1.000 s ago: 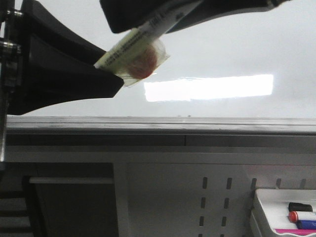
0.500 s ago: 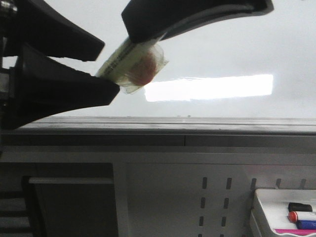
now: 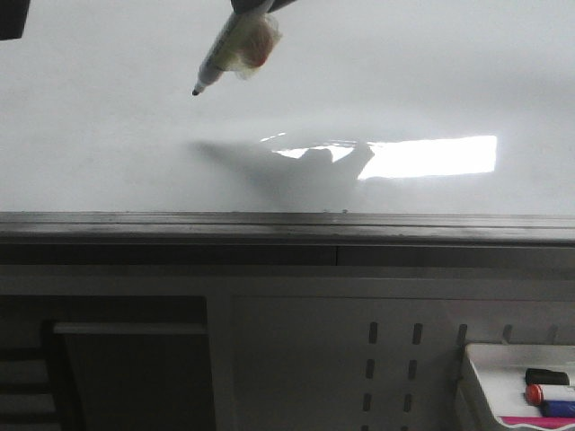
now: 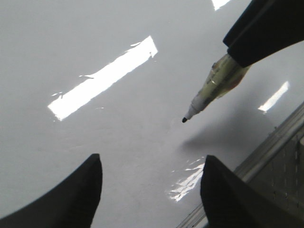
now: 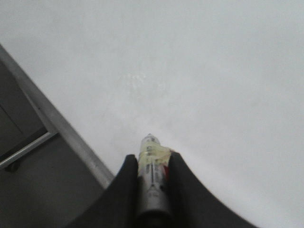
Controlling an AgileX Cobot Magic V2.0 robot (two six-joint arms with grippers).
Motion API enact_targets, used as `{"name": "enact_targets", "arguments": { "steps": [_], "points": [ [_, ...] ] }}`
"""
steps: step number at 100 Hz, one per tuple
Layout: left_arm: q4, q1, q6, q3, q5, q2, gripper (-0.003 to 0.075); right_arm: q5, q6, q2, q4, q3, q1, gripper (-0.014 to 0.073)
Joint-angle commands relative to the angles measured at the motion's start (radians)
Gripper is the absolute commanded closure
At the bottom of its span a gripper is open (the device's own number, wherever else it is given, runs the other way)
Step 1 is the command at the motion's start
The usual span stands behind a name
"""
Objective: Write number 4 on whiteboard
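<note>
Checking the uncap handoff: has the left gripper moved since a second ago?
Yes. In the front view it filled the left side above the whiteboard's grey edge; now it's gone from there. The left gripper sits open, apart from the marker.

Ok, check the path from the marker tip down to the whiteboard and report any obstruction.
Nothing visible blocks it. The marker, clamped in the right gripper, has its tip uncapped above bare whiteboard; the open left gripper sits off to the side.

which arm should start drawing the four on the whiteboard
The right. Its gripper is shut on the uncapped marker, tip hanging above the unmarked whiteboard. The left gripper is open and holds nothing.
</note>
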Motion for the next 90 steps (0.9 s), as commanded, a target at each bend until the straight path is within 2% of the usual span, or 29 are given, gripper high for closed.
{"name": "enact_targets", "arguments": {
  "steps": [1, 14, 27, 49, 66, 78, 90],
  "points": [
    [-0.026, 0.009, -0.010, -0.028, -0.057, -0.007, 0.0314, -0.079, -0.009, 0.027, -0.029, -0.094, -0.023, 0.0658],
    [-0.026, 0.009, -0.010, -0.017, -0.057, -0.007, 0.0314, -0.074, -0.009, 0.073, -0.029, -0.121, -0.027, 0.0658],
    [-0.027, 0.009, -0.010, -0.010, -0.050, -0.007, 0.0314, 0.015, -0.009, 0.095, 0.004, -0.102, -0.013, 0.0658],
    [-0.027, 0.009, -0.010, -0.010, -0.053, -0.007, 0.0314, -0.022, -0.009, 0.095, 0.004, -0.043, 0.031, 0.0658],
    [-0.027, 0.009, -0.010, -0.010, -0.053, -0.007, 0.0314, 0.086, -0.009, 0.037, -0.004, -0.027, -0.025, 0.0658],
    [-0.027, 0.009, -0.010, -0.010, -0.053, -0.007, 0.0314, 0.088, -0.009, -0.024, -0.011, 0.011, -0.058, 0.0658],
    [-0.027, 0.009, -0.010, -0.010, -0.057, -0.007, 0.0314, 0.083, -0.009, -0.041, -0.011, 0.006, -0.046, 0.0658]
  ]
}}
